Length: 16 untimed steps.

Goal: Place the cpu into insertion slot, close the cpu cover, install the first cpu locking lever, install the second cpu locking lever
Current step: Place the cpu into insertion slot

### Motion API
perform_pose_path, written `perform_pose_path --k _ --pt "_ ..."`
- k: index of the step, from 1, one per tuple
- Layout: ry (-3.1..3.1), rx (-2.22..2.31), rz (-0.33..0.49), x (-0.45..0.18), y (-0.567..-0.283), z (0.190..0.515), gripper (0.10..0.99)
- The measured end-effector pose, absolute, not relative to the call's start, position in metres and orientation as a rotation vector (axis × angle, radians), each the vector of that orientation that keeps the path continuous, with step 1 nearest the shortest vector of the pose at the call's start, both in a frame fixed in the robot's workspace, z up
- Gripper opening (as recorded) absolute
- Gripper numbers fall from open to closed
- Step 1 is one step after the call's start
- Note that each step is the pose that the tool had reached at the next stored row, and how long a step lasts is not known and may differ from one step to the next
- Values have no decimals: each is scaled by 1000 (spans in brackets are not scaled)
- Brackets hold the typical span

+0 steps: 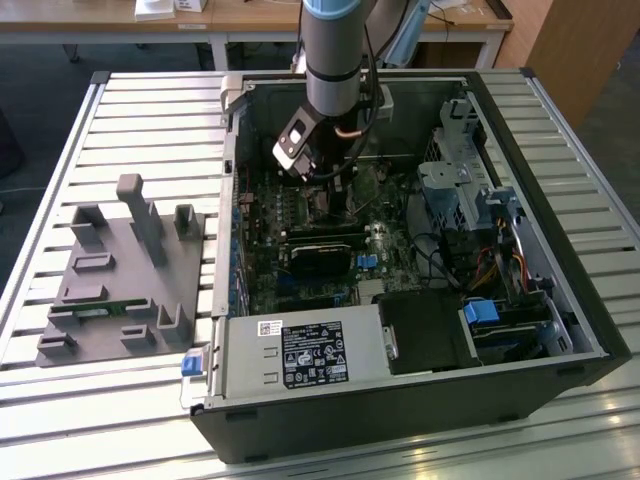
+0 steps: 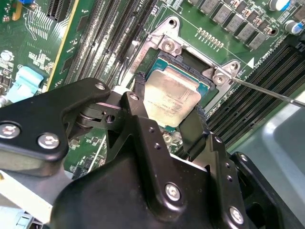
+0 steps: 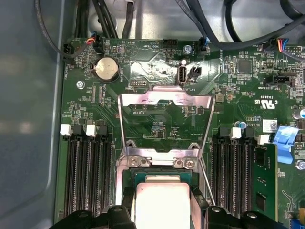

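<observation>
- Arm (image 1: pixel 335 50) reaches steeply down into the open computer case (image 1: pixel 400 420).
- Tool (image 2: pixel 170 100) is clamped on two opposite edges of the cpu (image 2: pixel 172 94), at the insertion slot (image 2: pixel 190 58).
- The cpu cover (image 3: pixel 164 99) stands open.
- Whether the cpu is seated cannot be told; the tool body hides the slot's near side.

Soft overhead light, dim inside the case.
In the exterior view the table (image 1: pixel 60 400) slats shine pale, while the case (image 1: pixel 400 410) interior sinks into shadow beneath the arm (image 1: pixel 340 50). In the first wrist view the cover (image 3: pixel 164 100) throws white glare and the cpu (image 3: pixel 162 205) top is washed out.
</observation>
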<state>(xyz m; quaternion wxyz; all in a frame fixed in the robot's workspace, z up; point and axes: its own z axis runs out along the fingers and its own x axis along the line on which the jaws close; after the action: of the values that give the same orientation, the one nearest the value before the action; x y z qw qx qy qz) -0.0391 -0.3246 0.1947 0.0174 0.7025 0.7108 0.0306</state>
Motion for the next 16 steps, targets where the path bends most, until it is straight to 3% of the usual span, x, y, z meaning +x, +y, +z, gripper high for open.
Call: perform_pose_path --k 11,13,14,16 --pt "2209 2183 95 -39 -325 194 537" --pt "2209 2183 95 -39 -325 194 549" --pt "2209 2183 95 -39 -325 194 612" --pt "2209 2183 95 -39 -324 193 612"
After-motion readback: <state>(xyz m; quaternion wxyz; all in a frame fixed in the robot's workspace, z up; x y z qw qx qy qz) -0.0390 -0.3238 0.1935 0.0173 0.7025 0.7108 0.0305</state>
